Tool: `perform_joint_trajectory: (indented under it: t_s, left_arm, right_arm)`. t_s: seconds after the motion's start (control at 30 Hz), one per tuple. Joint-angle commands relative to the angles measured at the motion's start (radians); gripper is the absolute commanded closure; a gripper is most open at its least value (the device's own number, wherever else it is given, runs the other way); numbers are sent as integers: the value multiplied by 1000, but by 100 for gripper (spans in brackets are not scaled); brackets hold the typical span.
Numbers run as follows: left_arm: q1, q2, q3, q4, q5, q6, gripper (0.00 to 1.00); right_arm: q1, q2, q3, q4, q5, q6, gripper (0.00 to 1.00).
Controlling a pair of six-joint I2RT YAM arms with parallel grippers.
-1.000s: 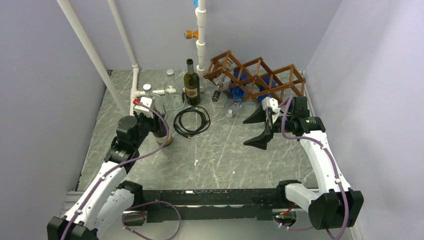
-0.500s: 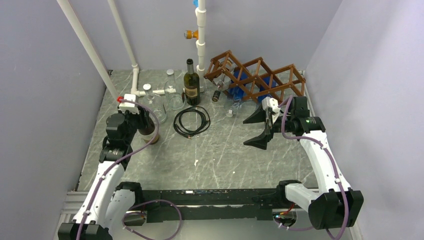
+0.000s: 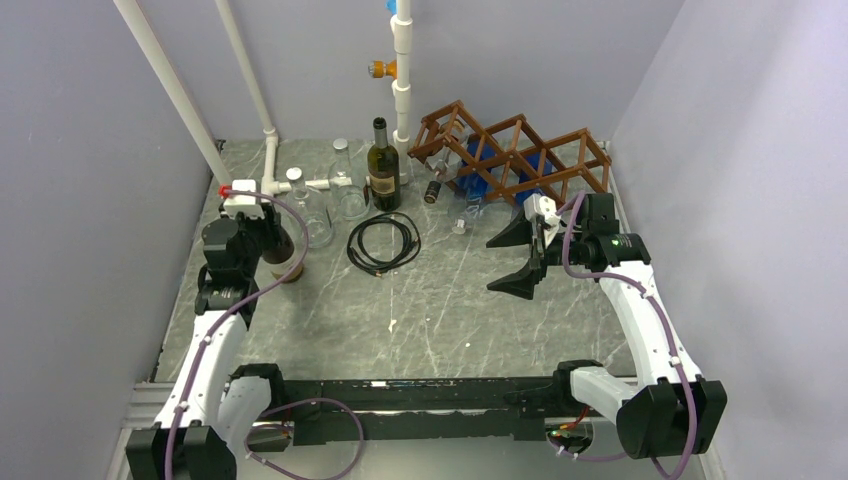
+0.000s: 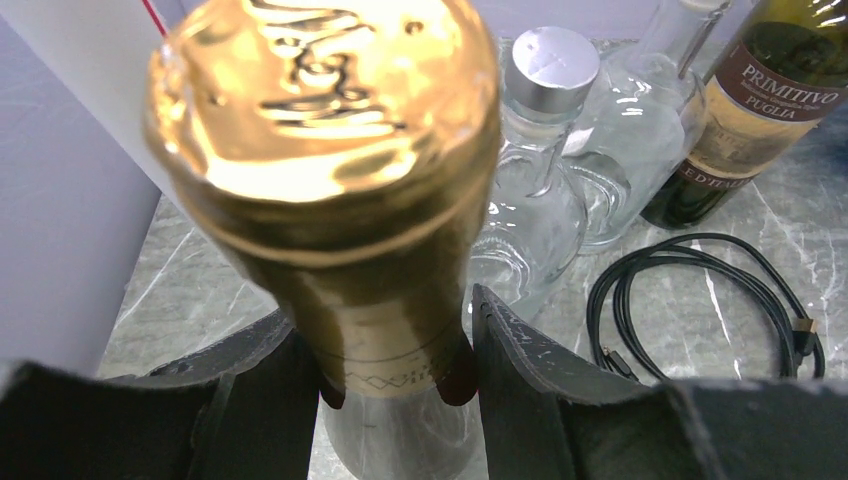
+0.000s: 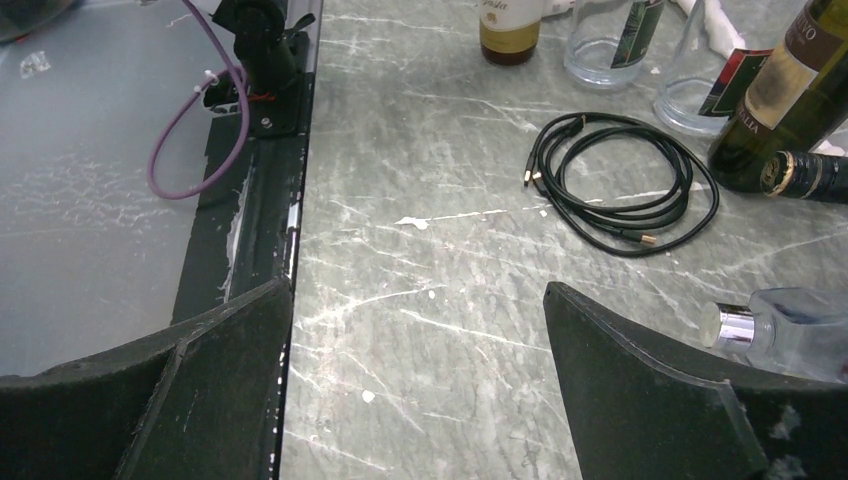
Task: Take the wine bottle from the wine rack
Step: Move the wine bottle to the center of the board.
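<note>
Left gripper clamped on the gold-foiled neck of a wine bottle.
The bottle stands upright at the table's left side, well apart from the wine rack at the far right; the right gripper hangs wide open near the rack.

L arm stretched fwd along left side; L gripper fingers clamped on neck of gold-foil bottle. R arm elbow bent; R gripper fingers spread wide, pointing left.
</note>
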Motion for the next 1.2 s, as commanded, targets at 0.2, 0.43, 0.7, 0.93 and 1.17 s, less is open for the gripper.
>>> perform_joint_trajectory:
  t_s: [0.2, 0.43, 0.7, 0.93, 1.17]
  left_arm:
    - [22, -13, 79, 280, -77, -18, 69]
    - [21, -35, 77, 246, -45, -41, 40]
    - [22, -90, 91, 170, -30, -73, 1]
    - [22, -176, 150, 6, -30, -101, 1]
    - [22, -266, 211, -139, 22, -169, 1]
  right_arm:
    - [-4, 5, 3, 17, -17, -34, 0]
    - [-5, 9, 1, 18, -15, -34, 0]
    - [-10, 10, 0, 20, -13, -32, 0]
    - [-13, 15, 8, -6, 1, -60, 0]
    - [-22, 15, 14, -28, 13, -88, 0]
